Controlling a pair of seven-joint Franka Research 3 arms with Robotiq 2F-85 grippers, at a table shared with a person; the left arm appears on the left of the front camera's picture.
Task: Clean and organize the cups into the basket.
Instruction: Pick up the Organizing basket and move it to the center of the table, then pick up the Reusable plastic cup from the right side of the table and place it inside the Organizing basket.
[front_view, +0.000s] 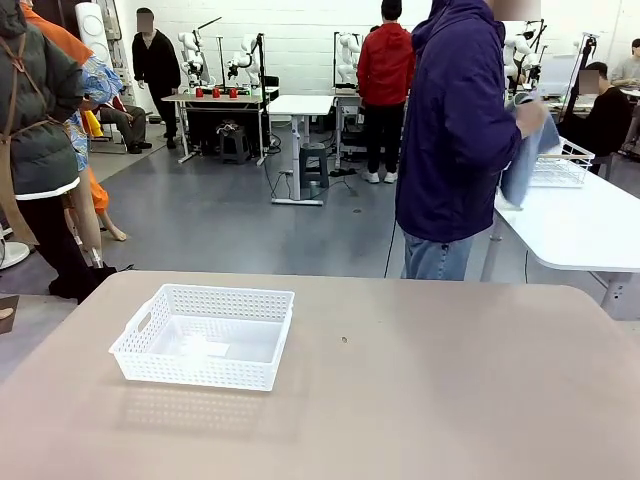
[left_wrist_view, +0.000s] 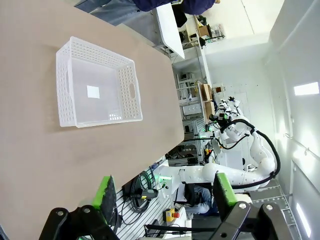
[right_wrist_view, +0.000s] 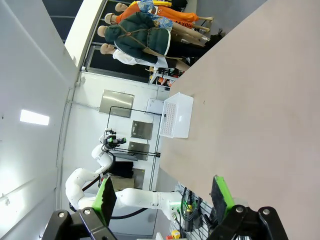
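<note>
Basket (front_view: 196, 371) sits on the tan surface (front_view: 430, 400), left of middle, upright and level, open side up. A small white patch lies on its floor.

Left hand (left_wrist_view: 164, 192): green-padded fingers (left_wrist_view: 106, 192) spread wide apart, gripping nothing. It is held above the surface's near edge, with the basket (left_wrist_view: 131, 92) well apart ahead of it.

Right hand (right_wrist_view: 164, 195): fingers (right_wrist_view: 220, 192) likewise spread fully, gripping nothing, well apart from the basket (right_wrist_view: 176, 116), which lies far across the surface.

Person (front_view: 455, 130) in a dark blue jacket stands at the far side, turned toward a white table (front_view: 590, 235) on the right, holding a blue-grey cloth (front_view: 524, 165). A wire basket (front_view: 565, 165) rests on that table.
</note>
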